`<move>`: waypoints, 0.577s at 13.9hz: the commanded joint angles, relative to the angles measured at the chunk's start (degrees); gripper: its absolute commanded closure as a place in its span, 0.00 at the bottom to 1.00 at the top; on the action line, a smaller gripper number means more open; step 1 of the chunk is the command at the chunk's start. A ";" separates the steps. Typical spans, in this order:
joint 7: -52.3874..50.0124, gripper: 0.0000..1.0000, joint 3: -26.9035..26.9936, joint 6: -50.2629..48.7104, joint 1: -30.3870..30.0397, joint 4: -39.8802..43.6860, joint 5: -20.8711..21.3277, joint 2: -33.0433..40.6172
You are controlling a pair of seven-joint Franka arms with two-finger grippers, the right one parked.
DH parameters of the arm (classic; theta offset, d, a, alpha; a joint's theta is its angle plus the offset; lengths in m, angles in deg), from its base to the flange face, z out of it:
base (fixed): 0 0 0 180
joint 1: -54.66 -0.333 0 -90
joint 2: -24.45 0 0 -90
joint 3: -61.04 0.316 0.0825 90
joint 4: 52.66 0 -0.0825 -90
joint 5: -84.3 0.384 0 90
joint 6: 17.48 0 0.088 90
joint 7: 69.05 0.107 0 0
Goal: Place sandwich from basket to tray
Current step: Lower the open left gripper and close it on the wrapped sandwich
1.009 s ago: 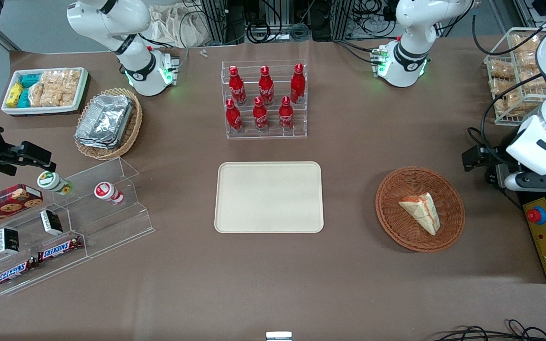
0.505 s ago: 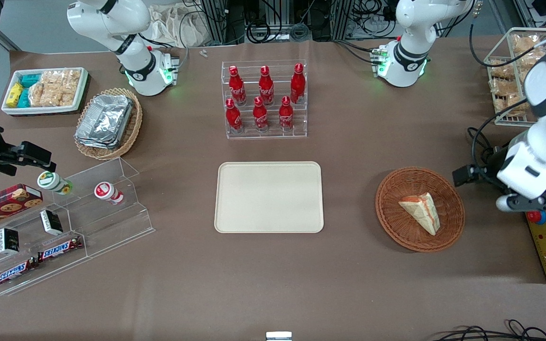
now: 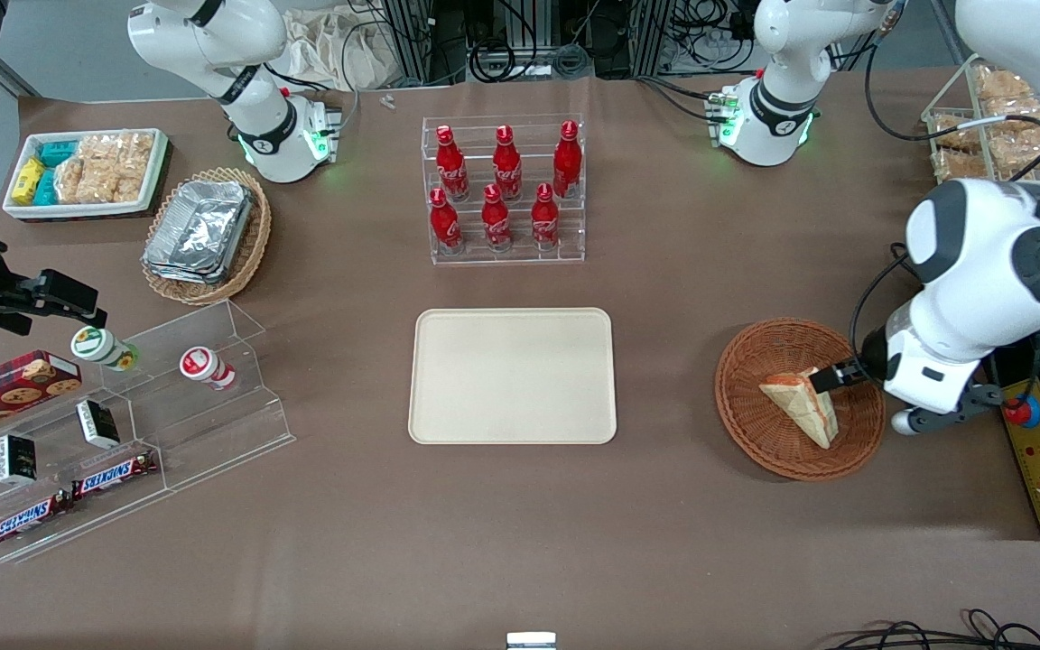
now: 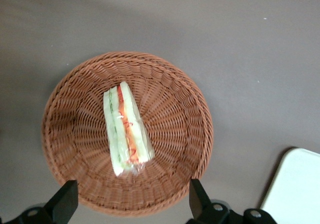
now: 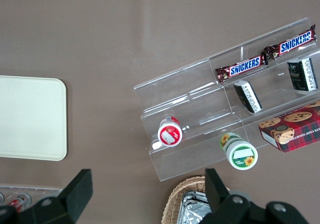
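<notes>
Sandwich: the wrapped wedge (image 3: 802, 403) (image 4: 125, 130) lies in the basket, on its woven floor, filling edge with red and green layers facing up toward my wrist camera.
Basket: the round reddish-brown wicker basket (image 3: 746, 424) (image 4: 172, 109) sits on the brown table toward my working end, well apart from the tray.
My gripper: it (image 3: 831, 376) (image 4: 131, 202) hangs above the basket, over the part of its rim nearest my arm, close to the sandwich's top corner.
My fingers: spread wide; one dark fingertip (image 4: 65, 200) and the other (image 4: 196, 198) stand on either side of the basket's rim in my wrist camera, and they hold nothing.
Tray: the cream-beige tray (image 3: 512, 376) (image 4: 295, 189) lies flat beside the basket, toward the parked arm's end, with nothing on it.
Bottle rack: a clear stand of red bottles (image 3: 504, 191) stands farther from the front camera than the tray.
Snack stand: a clear stepped display (image 3: 136, 424) with chocolate bars lies past the tray toward the parked arm's end of the table.
</notes>
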 commanded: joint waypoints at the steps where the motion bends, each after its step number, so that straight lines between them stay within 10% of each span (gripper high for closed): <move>1: -3.52 0.00 0.61 7.47 -0.68 -6.48 1.57 0.22; 8: -7.14 0.00 2.38 9.59 -0.68 -7.55 1.66 -3.04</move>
